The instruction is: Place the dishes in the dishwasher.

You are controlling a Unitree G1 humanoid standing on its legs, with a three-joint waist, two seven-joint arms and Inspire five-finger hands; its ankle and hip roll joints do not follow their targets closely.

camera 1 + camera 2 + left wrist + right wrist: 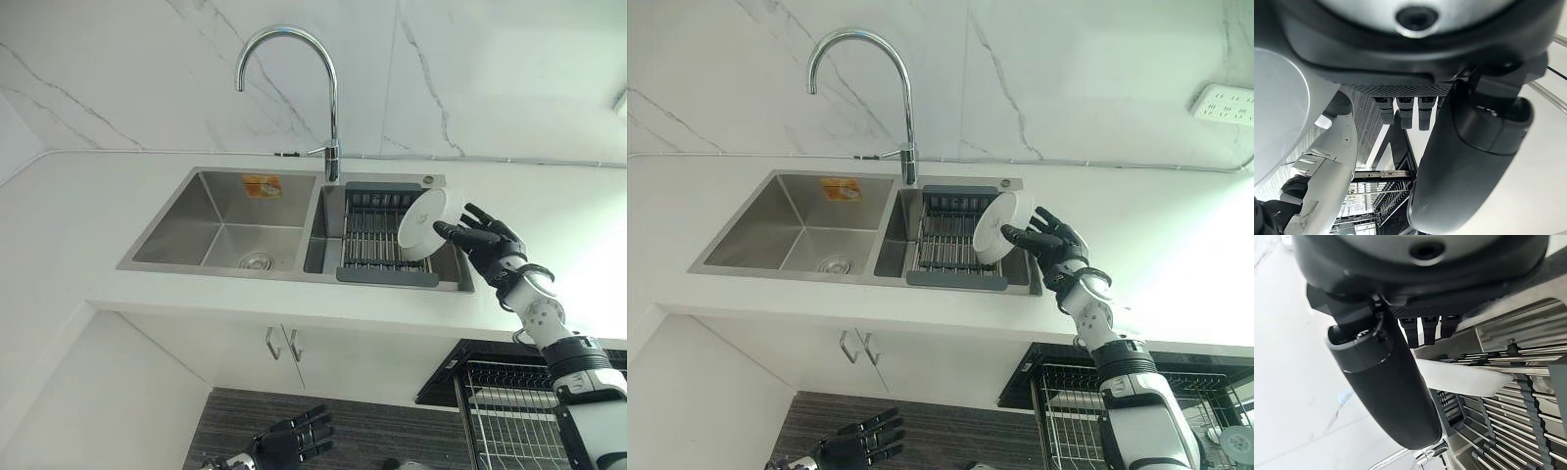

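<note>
Left eye view: double steel sink (220, 220) set in white counter (78, 225), faucet (294, 78) at the back edge between the basins. Right basin carrying a dark-framed drying rack (377, 240). Right hand (485, 245) at the sink's right edge, thumb and fingers open around a white dish's rim, not yet gripping it, dish tilted on edge above the rack's right end. Whether its lower rim touches the rack, not clear. Orange sticker (262, 185) on the back wall of the left basin; print too small to read. Dishwasher basket (509, 406) pulled out below the counter's front edge, under the right arm. Left hand (294, 441) low, below the cabinet doors (279, 348), fingers loosely spread, holding nothing. Right eye view: same layout; wall socket (1225, 103) up near the right edge, no legible writing. Left wrist view: left hand's fingers relaxed and empty, wire basket visible beyond them. Right wrist view: thumb and fingers still spread either side of the dish, rack bars just past. Risks, as judged: if gripped by the rim only, dish likely to pivot or slip during the swing down to the basket; rim could clip the sink edge or counter front on the way out; a drop onto steel bars would chip it.
</note>
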